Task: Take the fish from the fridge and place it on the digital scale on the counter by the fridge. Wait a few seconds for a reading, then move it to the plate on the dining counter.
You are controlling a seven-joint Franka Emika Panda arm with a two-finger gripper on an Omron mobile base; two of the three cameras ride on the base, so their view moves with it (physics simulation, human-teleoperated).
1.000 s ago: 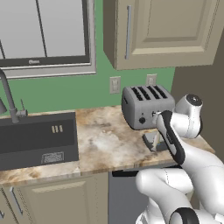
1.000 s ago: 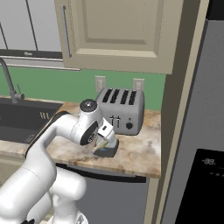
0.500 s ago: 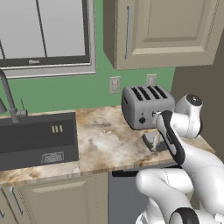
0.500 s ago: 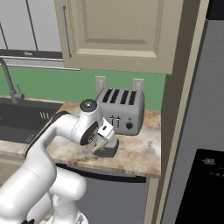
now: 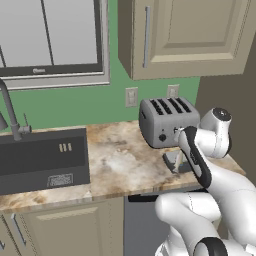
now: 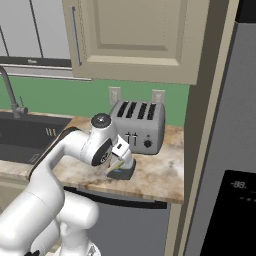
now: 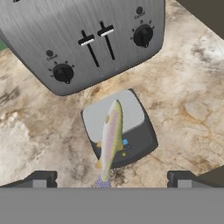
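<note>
From the left base view, the small dark-grey digital scale (image 5: 176,160) sat on the marbled beige worktop (image 5: 115,160) before the silver four-slot toaster (image 5: 167,121). The hand view showed the slender pale pinkish fish (image 7: 110,138) lying on the scale, with the gripper (image 7: 109,178) spread wide, empty.

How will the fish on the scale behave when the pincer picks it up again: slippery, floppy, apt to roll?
The fish looks smooth and tapered, so probably slippery. It is long and thin, with its tail past the digital scale, so an end grip may let it droop; mid-body seems safer. Lying flat, it seems unlikely to roll. The pincer hangs open above it.
</note>
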